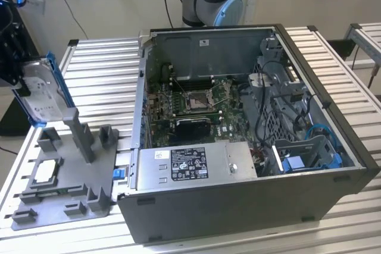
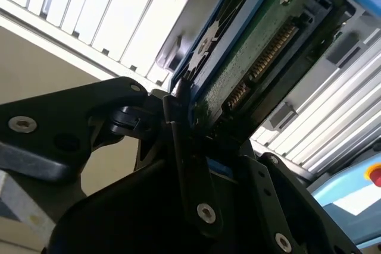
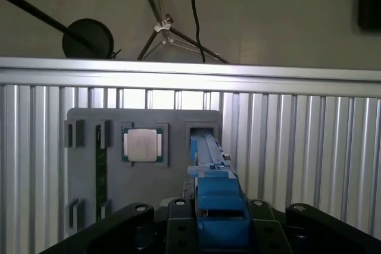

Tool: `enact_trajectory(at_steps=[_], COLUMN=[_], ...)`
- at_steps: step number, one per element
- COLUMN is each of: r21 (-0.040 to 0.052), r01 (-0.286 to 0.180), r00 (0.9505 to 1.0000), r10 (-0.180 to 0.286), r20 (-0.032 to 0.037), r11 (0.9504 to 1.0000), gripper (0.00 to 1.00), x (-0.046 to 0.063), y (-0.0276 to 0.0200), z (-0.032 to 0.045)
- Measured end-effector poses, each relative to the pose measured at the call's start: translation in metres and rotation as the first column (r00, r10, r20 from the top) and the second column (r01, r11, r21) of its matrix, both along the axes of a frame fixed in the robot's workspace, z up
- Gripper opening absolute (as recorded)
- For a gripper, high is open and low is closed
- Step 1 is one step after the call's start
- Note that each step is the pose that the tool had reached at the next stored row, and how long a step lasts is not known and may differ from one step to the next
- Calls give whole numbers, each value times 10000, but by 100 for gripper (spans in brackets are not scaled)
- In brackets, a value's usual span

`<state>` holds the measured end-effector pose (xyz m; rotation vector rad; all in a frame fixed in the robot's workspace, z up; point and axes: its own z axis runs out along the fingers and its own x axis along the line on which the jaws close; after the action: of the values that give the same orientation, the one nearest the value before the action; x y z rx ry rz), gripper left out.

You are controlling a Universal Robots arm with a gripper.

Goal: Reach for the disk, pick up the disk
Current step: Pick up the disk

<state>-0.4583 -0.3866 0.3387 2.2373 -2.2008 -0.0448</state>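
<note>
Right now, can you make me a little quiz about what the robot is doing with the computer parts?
1. True or false: the gripper is shut on the disk.
2. Where is the small square chip? A) in the grey holder B) on the floor C) in the gripper
3. Fill in: the disk's bracket is coloured ____.
Key: 1 true; 2 A; 3 blue.
</note>
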Motion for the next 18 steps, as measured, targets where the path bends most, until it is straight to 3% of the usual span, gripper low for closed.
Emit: enact_trajectory(at_steps=[6,18], r21=[0,0], r01=[0,0], r00=[10000,10000], r10=[0,0], r20=[0,0], r11=[10000,10000], gripper=[0,0], x=[0,0], y=[0,0], z=[159,403])
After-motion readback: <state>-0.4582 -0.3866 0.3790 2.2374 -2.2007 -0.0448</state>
